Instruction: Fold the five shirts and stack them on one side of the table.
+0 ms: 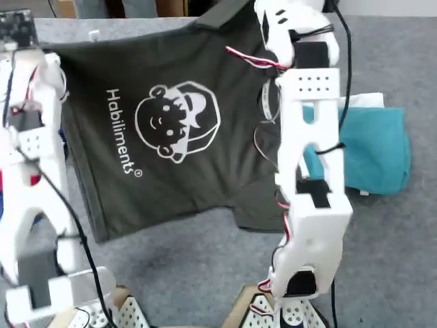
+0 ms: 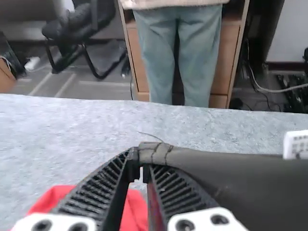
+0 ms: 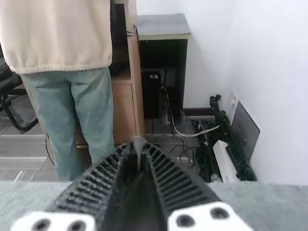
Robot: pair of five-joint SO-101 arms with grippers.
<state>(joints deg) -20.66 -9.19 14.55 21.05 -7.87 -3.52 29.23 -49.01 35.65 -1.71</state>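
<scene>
Shirt [image 1: 171, 137] lengthwise across table [image 1: 396, 260], print [image 1: 177, 121] top rightward

One dark shirt [image 1: 171, 171], one teal shirt [image 1: 375, 150], two arms [image 1: 314, 171] [image 1: 34, 157]

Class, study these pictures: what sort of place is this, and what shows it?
Probably an office or lab workroom: a black office chair, a wooden desk with cables beside it, and a grey table with robot arms.

White blocky arms [image 1: 311, 137], black ribbed jaws, black and red-white cables [image 1: 247, 58].
</scene>
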